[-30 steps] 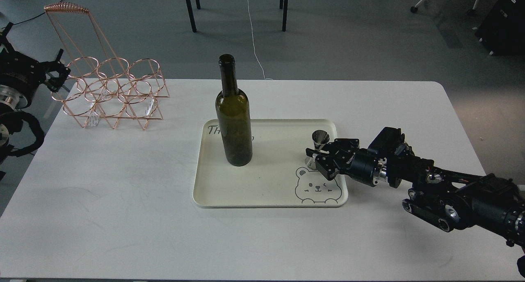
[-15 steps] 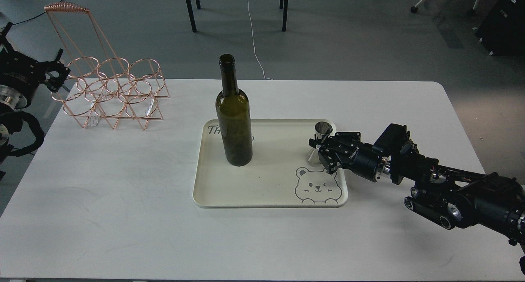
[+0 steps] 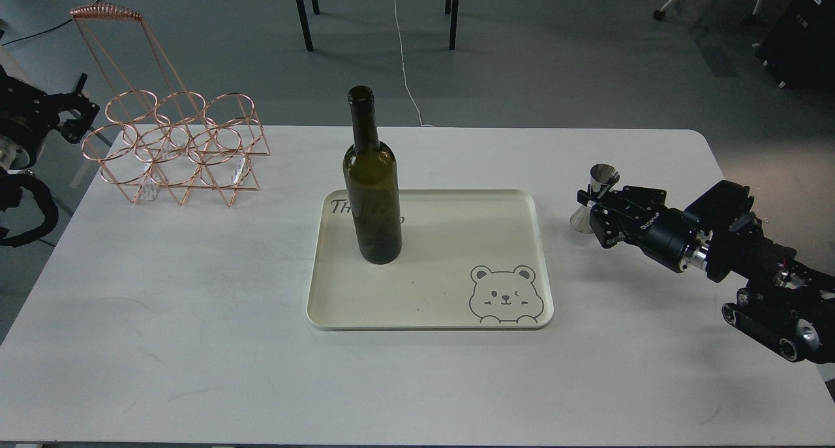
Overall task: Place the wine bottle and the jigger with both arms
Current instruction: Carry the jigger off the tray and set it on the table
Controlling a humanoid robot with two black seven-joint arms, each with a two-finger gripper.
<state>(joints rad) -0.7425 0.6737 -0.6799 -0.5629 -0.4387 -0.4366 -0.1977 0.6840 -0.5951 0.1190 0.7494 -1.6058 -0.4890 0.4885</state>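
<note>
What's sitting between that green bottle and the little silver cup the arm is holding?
In the head view, only the cream tray and bare white table lie between the wine bottle and the jigger.

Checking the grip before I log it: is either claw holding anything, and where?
The right claw holds the jigger at its waist; the left claw holds nothing.

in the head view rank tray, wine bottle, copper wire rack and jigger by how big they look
1. tray
2. copper wire rack; farther off, so unsure against the tray
3. wine bottle
4. jigger
</note>
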